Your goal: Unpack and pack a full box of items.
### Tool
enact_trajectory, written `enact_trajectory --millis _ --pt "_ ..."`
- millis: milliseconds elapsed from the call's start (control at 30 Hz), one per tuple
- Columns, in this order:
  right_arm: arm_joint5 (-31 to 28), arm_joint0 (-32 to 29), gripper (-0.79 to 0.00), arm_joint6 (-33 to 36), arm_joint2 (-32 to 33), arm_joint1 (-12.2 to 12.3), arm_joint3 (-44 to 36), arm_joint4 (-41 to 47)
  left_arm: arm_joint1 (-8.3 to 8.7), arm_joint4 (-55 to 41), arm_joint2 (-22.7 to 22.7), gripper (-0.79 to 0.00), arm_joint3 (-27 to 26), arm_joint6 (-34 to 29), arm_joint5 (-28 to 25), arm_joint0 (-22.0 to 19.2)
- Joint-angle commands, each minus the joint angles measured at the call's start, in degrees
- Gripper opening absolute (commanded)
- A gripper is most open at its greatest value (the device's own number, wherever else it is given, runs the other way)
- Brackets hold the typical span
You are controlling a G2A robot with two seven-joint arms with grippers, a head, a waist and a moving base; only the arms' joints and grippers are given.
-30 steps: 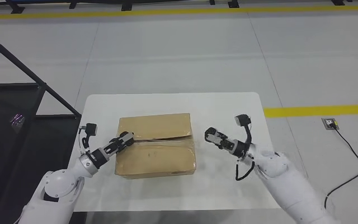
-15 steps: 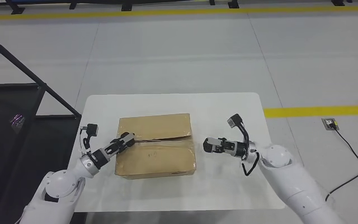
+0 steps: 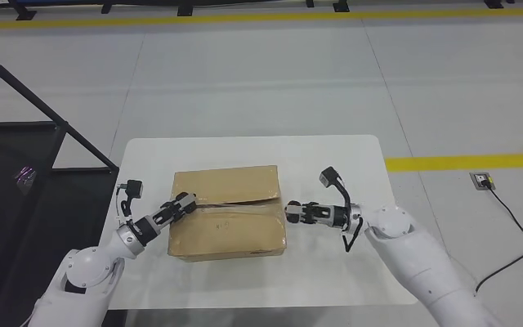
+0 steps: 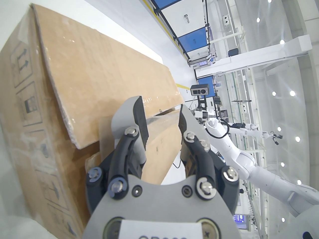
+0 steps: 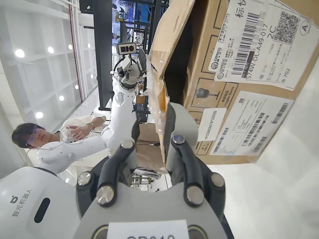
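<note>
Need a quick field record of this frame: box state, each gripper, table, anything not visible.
surface: white table
box: cardboard box, mid-table, top flaps folded down, dark gap open at its right end
left gripper: left gripper open, at the box's left end by the flap seam
right gripper: right gripper open, at the box's right end, fingers either side of a flap edge
markings: shipping labels on the right end face
contents: hidden
</note>
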Motion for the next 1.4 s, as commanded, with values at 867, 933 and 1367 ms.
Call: enact_trajectory --millis 867,933,1367 --pt "-7.55 -0.83 -0.785 -16.05 3.8 0.37 -15.47 -22.0 0.0 -1.44 -1.06 -0.446 0.02 -0.38 -0.58 0.13" --pt "-9.05 -1.23 -0.785 -16.48 4.04 0.43 -16.36 -23.27 -0.02 -1.41 -1.0 -0.446 -0.05 -0.31 -0.5 0.11" --pt "-4.85 -2.46 -0.785 -25.88 6.69 0.48 -17.29 -32.79 -0.13 -0.84 -0.26 -0.446 -0.66 -0.6 0.03 -0.32"
